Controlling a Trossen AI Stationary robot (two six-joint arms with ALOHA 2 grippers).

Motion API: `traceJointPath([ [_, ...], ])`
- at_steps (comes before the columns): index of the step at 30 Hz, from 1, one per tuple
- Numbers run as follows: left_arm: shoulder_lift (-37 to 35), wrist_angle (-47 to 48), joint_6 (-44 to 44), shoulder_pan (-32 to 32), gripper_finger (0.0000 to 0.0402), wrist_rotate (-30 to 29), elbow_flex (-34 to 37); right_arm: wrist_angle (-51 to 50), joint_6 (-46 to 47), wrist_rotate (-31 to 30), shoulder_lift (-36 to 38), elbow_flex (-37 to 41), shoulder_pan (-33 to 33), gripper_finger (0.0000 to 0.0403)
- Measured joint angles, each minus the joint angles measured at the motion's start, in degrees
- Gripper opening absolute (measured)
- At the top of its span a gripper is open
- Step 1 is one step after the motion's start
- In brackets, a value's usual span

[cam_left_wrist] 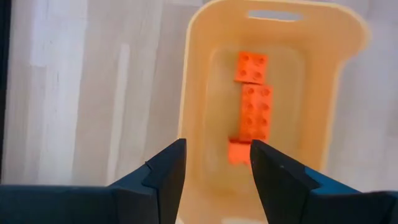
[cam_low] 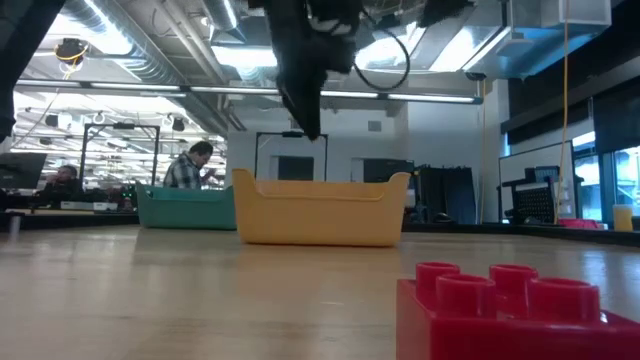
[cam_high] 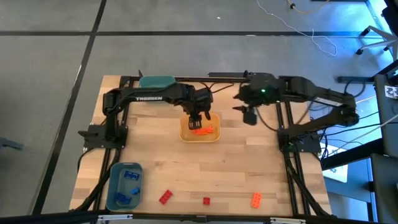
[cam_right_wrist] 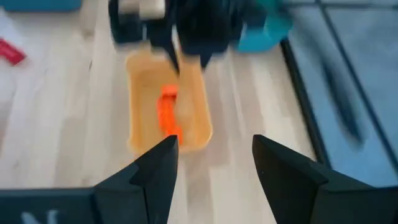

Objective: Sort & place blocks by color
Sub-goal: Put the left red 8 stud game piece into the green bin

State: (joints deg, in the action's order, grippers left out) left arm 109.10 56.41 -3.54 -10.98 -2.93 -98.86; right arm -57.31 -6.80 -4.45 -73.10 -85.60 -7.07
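Observation:
Three orange blocks lie on the floor of the yellow-orange bin at the table's middle. My left gripper hangs open above this bin with nothing between its fingers; in the low view it stands clear above the rim. My right gripper is open and empty, raised to the right of the bin. On the wood near the front edge lie a red block, a small red block and an orange block. Blue blocks lie in the blue bin.
A teal bin stands at the far edge behind the left arm. The blue bin sits at the near left corner. Black frame rails run along both sides of the table. People sit in the room beyond.

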Motion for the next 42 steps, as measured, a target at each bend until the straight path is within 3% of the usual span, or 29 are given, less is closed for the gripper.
traceJointPath([
  [9, -0.1, 18.1, 5.9, 0.7, 0.0171, 4.0, -12.1, -20.7, 10.0, 0.0, 3.4, 0.0, 0.5, 0.0209],
  [18, -6.2, 27.3, 18.3, 6.9, 0.0171, 3.9, -15.9, -25.1, 15.1, 1.6, 7.5, 0.0, 3.7, 0.0209],
  [24, -13.3, 32.2, 38.0, 15.0, 0.0171, 1.1, -15.9, -24.5, 21.3, 1.6, 9.3, 0.0, 5.8, 0.0209],
  [33, -14.7, 33.5, 72.6, 36.9, 0.0171, 1.1, -10.8, -23.0, 27.1, 3.1, 8.3, 0.0, 10.2, 0.0209],
  [38, -14.8, 25.6, 88.8, 45.6, 0.0171, 1.1, -4.2, -22.9, 27.7, 3.1, 7.9, 0.0, 11.9, 0.0209],
  [42, -14.8, 17.7, 96.1, 50.3, 0.0171, 0.9, -0.4, -20.8, 27.6, 3.1, 7.8, 0.0, 13.1, 0.0209],
])
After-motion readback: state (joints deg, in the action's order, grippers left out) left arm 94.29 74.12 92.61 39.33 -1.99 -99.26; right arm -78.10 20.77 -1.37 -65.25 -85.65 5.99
